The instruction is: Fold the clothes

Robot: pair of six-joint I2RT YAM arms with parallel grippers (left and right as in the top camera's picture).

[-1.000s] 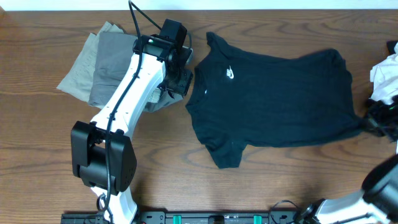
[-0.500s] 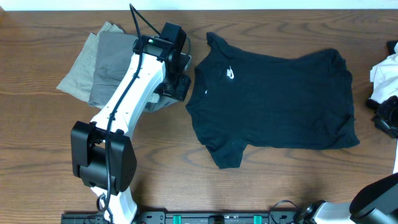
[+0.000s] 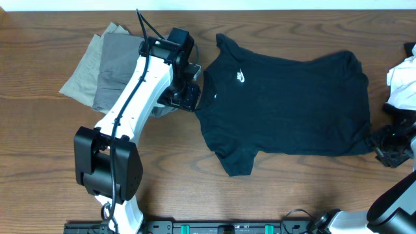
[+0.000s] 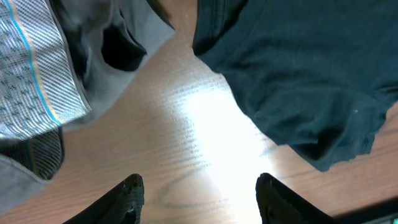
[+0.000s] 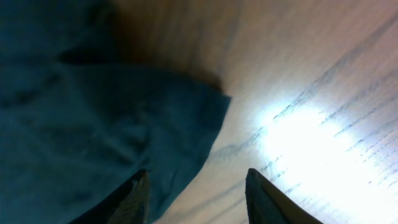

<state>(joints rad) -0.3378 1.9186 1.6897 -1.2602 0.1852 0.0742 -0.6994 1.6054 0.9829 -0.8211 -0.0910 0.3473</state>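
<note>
On the chest of the black T-shirt [image 3: 292, 104], towards its left end, sits a small white logo [image 3: 240, 78]. At the shirt's near right hem corner hangs the right gripper [image 3: 390, 146]. In the right wrist view its fingers [image 5: 140, 190] stand apart over the wood, with the dark fabric corner [image 5: 124, 137] spreading from the left up to the left finger and a little into the gap. Nothing is pinched between them. Across the shirt, at its left end beside the neck opening, is the left gripper [image 3: 185, 97]. In the left wrist view its fingers [image 4: 132, 190] are spread wide over bare, brightly lit wood and hold nothing, and the shirt's edge and a sleeve [image 4: 323, 93] lie beyond them to the right, apart from both tips. The T-shirt lies spread flat in the middle of the brown wooden tabletop [image 3: 292, 188], neck to the left and hem to the right. One short sleeve points far and the other near, and the cloth is lightly rippled along the hem. To the left of the left arm rests a folded pile, a grey garment [image 3: 120, 65] on top of a khaki piece [image 3: 81, 75]. Close to the left fingers the grey cloth shows a striped lining with a thin blue line [image 4: 34, 68]. A crumpled white cloth [image 3: 404, 81] sits at the far right edge.
</note>
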